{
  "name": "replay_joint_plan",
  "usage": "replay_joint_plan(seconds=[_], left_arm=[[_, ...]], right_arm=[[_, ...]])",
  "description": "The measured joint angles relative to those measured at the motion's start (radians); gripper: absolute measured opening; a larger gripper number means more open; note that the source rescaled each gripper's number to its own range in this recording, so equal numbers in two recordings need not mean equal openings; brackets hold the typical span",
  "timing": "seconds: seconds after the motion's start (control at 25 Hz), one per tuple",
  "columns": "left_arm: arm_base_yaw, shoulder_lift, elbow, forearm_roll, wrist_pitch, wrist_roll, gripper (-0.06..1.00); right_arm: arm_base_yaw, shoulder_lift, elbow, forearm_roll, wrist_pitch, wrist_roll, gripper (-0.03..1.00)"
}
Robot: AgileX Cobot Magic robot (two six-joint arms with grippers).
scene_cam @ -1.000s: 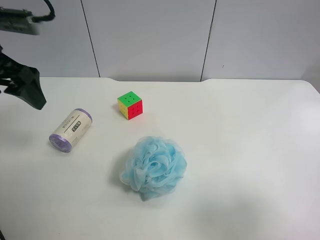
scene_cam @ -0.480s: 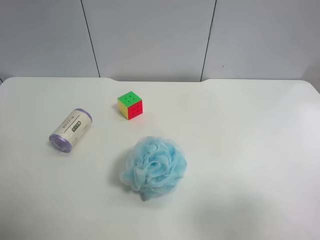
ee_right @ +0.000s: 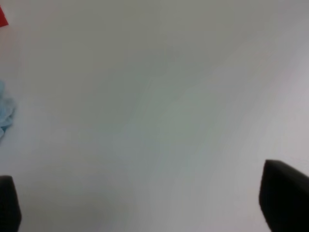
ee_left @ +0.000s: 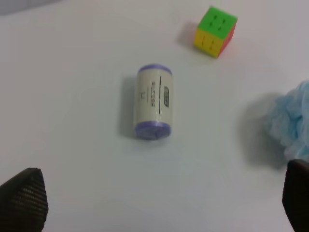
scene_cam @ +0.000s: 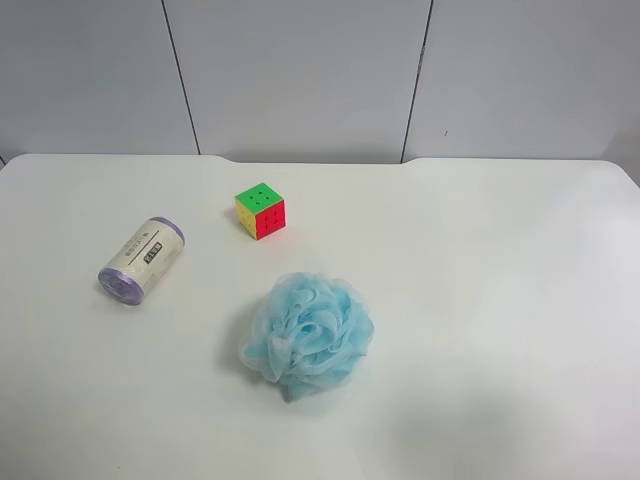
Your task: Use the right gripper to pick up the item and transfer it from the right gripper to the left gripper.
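Hovering wide-spread, left hand (ee_left: 154, 203) faces roll (ee_left: 153, 102).

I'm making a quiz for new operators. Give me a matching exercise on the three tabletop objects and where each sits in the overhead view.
Things:
1. roll
2. puzzle cube
3. bath pouf

Places in the exterior high view:
A. nearest the bottom edge, about mid-table
B. farthest toward the back wall
C. farthest toward the view's left, lying on its side

Pairs: 1-C, 2-B, 3-A
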Motion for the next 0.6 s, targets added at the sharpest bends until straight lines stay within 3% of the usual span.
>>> replay_joint_plan(seconds=[0.28,0.6], left_arm=[[0.0,-0.162,0.027,0.0,0.001,-0.015,0.98],[0.0,-0.406,0.246,0.0,0.002,-0.065,0.98]], right_arm=[[0.0,0.0,0.0,0.0,0.0,0.0,1.0],[0.0,0.0,0.0,0.0,0.0,0.0,1.0]])
